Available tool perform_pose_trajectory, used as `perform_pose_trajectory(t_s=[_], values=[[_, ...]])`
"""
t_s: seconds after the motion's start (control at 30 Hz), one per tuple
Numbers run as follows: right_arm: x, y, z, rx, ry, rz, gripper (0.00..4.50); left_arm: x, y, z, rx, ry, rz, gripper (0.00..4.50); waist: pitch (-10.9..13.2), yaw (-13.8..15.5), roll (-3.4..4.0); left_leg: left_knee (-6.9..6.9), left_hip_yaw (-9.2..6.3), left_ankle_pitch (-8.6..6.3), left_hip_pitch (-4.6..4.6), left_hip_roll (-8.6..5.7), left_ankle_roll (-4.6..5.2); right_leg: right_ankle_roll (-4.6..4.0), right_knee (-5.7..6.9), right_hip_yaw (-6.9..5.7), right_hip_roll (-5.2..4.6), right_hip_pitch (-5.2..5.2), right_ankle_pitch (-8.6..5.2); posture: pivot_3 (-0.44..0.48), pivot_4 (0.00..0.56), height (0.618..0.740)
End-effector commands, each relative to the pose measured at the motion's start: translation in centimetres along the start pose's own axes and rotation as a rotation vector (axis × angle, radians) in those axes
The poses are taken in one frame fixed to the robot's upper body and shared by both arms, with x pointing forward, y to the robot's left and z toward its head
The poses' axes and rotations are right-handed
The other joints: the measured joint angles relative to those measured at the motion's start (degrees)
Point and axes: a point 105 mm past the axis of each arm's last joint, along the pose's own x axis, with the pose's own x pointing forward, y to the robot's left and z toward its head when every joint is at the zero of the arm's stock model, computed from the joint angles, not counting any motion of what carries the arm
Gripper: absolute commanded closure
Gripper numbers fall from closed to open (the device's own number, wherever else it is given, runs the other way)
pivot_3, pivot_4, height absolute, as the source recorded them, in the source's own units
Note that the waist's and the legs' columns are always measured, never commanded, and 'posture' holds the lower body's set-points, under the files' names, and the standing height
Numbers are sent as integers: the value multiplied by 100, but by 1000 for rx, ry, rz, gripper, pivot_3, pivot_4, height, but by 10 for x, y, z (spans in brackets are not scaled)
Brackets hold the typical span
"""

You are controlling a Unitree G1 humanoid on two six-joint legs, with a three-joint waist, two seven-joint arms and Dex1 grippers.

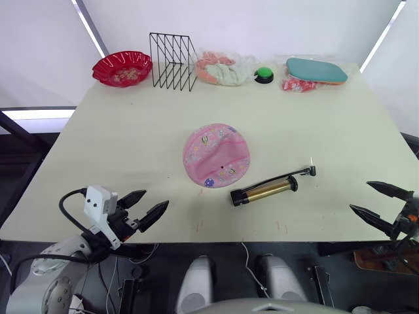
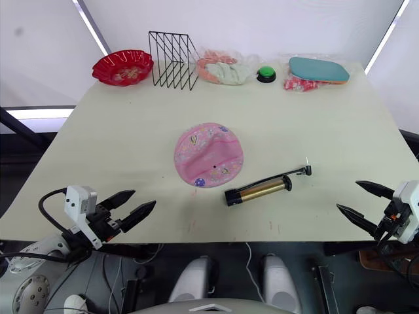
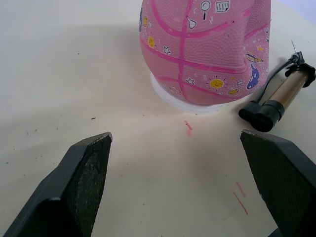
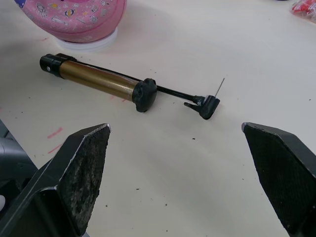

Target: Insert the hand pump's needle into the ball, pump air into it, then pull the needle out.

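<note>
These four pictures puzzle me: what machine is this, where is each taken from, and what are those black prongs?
It is a two-armed humanoid robot at a table. Two pictures come from cameras in its head, looking down; two from cameras on its wrists. The black prongs are each tool's fingers: left tool, right tool, both open and holding nothing. On the table lie a dented pink ball and, beside it, a gold hand pump with its needle pointing up. At the far edge stand a red bowl and a wire rack.

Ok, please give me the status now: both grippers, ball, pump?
Left gripper open, empty. Right gripper open, empty. Ball flat and dented at table centre; hand pump lying beside it, needle pointing up. Nothing in the way.
</note>
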Motion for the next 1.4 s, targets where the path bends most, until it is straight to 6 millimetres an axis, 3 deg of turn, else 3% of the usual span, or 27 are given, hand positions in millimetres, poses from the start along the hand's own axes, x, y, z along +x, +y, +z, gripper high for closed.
perform_pose_trajectory(t_s=[0.03,0.2,0.4,0.53,0.8,0.97,1.13,1.27,1.4], values=[[4,2,11,-22,-38,18,0,-5,-6,13,51,-12,-37,102,0,0,0,0,0,0,0,0,0,0,0,0,0,0,0,0,150,740],[11,9,15,-7,-58,64,0,-11,-14,25,93,17,-145,102,2,-5,3,0,0,0,1,1,0,0,0,0,0,-1,0,0,150,740],[20,20,31,-47,-91,122,0,0,-61,60,200,69,-479,102,5,49,9,3,-2,0,-1,1,0,0,2,-2,-2,0,0,0,150,740],[15,23,38,-43,-88,125,0,8,-89,74,243,147,-669,102,10,53,15,-1,3,0,-3,0,0,0,1,-1,-2,-1,0,0,150,740],[-2,33,34,-43,-50,94,0,35,-120,110,298,172,-809,102,13,106,15,3,-4,1,-4,-3,1,2,3,-1,5,7,0,0,150,740],[-11,34,31,-31,-42,38,0,62,-140,128,425,357,-822,102,22,162,-2,13,-26,4,-12,-4,0,3,8,6,27,10,0,0,150,740],[-13,35,32,-24,-43,25,0,85,-148,130,465,423,-789,102,18,49,4,8,-22,3,-4,-11,1,12,5,95,74,18,-7,0,150,740],[-15,29,29,-27,-39,-9,0,138,-160,132,528,410,-689,102,18,41,3,8,-25,3,-11,-15,1,12,6,108,82,13,-7,0,150,740],[-14,28,28,-26,-46,-25,0,165,-175,124,596,389,-674,102,18,22,4,8,-25,3,-11,-41,2,25,7,152,87,16,-14,0,150,740]])
